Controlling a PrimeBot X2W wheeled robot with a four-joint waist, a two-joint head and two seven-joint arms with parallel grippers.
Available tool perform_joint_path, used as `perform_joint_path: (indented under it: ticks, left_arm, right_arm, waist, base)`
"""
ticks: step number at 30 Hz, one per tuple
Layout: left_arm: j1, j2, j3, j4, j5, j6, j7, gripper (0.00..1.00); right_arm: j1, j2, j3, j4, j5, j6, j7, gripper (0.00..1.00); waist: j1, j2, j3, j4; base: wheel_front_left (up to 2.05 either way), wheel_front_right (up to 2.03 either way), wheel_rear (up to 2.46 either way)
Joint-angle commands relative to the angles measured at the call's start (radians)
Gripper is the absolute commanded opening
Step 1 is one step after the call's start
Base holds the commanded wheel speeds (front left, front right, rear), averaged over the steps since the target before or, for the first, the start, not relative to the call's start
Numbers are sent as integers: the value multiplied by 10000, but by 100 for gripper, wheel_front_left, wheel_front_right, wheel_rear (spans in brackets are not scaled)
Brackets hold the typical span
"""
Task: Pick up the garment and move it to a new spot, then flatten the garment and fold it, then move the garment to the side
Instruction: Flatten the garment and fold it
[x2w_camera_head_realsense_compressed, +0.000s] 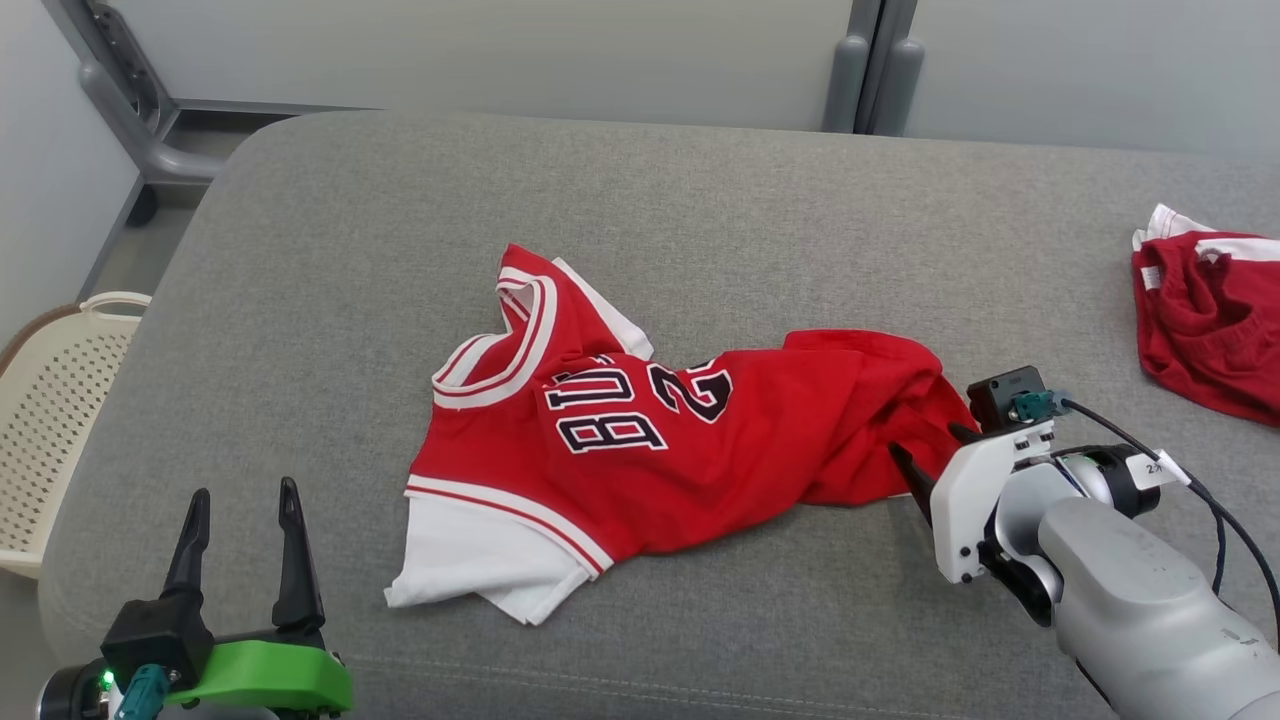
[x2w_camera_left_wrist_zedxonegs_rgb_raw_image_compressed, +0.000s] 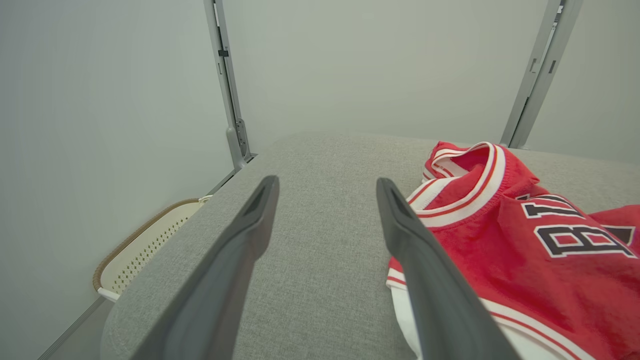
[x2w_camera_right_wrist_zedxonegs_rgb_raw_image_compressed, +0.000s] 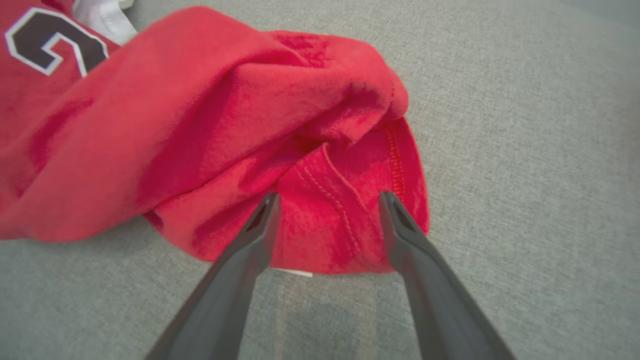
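Observation:
The garment (x2w_camera_head_realsense_compressed: 650, 440) is a red jersey with white trim and black lettering, lying rumpled on the grey cushioned surface (x2w_camera_head_realsense_compressed: 700, 200). Its white sleeve points toward the front edge, and its bunched red hem trails off to the right. My right gripper (x2w_camera_head_realsense_compressed: 925, 442) is open at that hem. In the right wrist view its fingertips (x2w_camera_right_wrist_zedxonegs_rgb_raw_image_compressed: 328, 196) straddle the folded red hem (x2w_camera_right_wrist_zedxonegs_rgb_raw_image_compressed: 330, 230) without closing on it. My left gripper (x2w_camera_head_realsense_compressed: 245, 500) stands open at the lower left, apart from the jersey. In the left wrist view its fingers (x2w_camera_left_wrist_zedxonegs_rgb_raw_image_compressed: 326, 181) frame bare cushion, with the collar (x2w_camera_left_wrist_zedxonegs_rgb_raw_image_compressed: 470, 185) just to their right.
A second red and white cloth (x2w_camera_head_realsense_compressed: 1210, 320) lies crumpled at the cushion's right edge. A cream perforated basket (x2w_camera_head_realsense_compressed: 50, 430) stands on the floor beside the cushion's left edge. Grey frame posts (x2w_camera_head_realsense_compressed: 870, 70) rise behind the cushion against the pale wall.

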Motion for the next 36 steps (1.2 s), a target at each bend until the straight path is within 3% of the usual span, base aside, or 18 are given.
perform_joint_path:
  ticks: [1,2,3,4,9,16,26,36]
  left_arm:
    - [-126,-16,37,30,83,-50,-19,100]
    - [-143,-54,61,40,114,-71,-18,100]
    - [-160,-95,86,50,142,-93,-20,100]
    - [-169,-127,112,60,182,-133,-18,100]
    - [-103,-224,275,113,301,-254,-18,100]
    - [133,-349,452,202,442,-412,-20,100]
    - [331,-462,597,273,542,-595,-20,100]
    - [342,-518,710,334,610,-688,-19,100]
  right_arm:
    - [-121,-19,44,51,76,-4,17,100]
    - [-141,-8,141,143,147,-4,0,100]
    - [-178,-11,245,186,222,-3,-89,34]
    - [-225,-28,314,226,317,-4,-191,0]
    - [-229,-237,641,147,846,-4,-702,0]
    - [88,-1030,860,-615,1805,-4,-1355,0]
    - [1218,-2421,925,-3122,3305,-6,-994,0]
    - [2161,-3478,136,-6391,4535,-4,-745,0]
  waist:
    - [0,0,32,58]
    - [0,0,39,81]
    - [0,0,51,99]
    - [0,0,64,105]
    - [0,0,1,-7]
    - [0,0,-309,-489]
    - [0,0,-550,-996]
    - [0,0,-533,-1179]
  base:
    - [0,0,0]
    - [0,0,0]
    - [0,0,0]
    - [0,0,0]
    - [0,0,0]
    - [0,0,0]
    - [0,0,0]
    - [0,0,0]
